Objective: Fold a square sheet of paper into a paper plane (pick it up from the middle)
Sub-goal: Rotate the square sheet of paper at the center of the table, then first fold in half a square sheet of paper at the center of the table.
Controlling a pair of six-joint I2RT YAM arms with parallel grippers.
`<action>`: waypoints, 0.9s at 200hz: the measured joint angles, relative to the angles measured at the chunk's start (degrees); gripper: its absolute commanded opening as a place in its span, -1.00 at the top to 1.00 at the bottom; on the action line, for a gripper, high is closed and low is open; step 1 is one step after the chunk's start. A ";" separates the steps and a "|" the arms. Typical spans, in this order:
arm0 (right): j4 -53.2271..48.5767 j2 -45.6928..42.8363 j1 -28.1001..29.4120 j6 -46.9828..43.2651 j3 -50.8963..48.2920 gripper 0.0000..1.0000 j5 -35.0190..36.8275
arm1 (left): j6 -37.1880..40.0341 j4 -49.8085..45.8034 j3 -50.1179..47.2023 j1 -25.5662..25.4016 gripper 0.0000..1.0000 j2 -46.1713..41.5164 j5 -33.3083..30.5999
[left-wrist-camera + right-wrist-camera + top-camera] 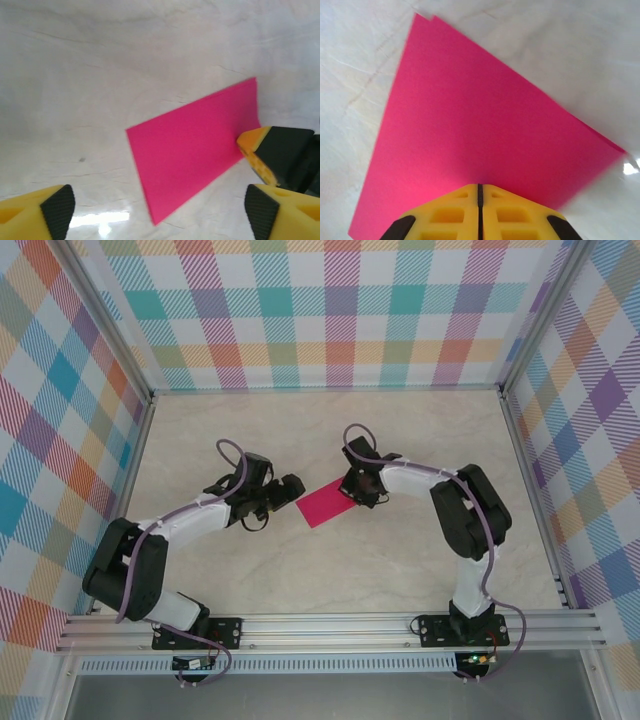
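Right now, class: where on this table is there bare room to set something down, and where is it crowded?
Crowded: the middle, where the left gripper and right gripper flank the pink paper. Free: the far strip of table between them and the back wall; the near patch between the paper and the front rail.

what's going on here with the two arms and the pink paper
Two robot arms are working on a pink paper lying on the table. It looks folded in half, with two layers showing at one corner in the right wrist view. The right hand is shut, its tips on one edge of the paper. The left hand is open just off the opposite side, not touching it. No plane shape yet.
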 measured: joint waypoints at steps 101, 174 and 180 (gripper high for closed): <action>16.81 -6.93 -1.90 -10.03 -16.37 0.91 -17.73 | -9.25 10.82 2.36 -8.00 0.78 12.59 8.50; 22.45 -7.02 -2.32 -12.76 -17.40 0.95 -20.98 | -10.08 12.20 6.47 -8.70 1.00 18.29 9.44; 22.91 -7.02 -2.34 -12.81 -17.40 0.95 -21.16 | -10.10 12.31 6.60 -8.76 1.00 18.60 9.44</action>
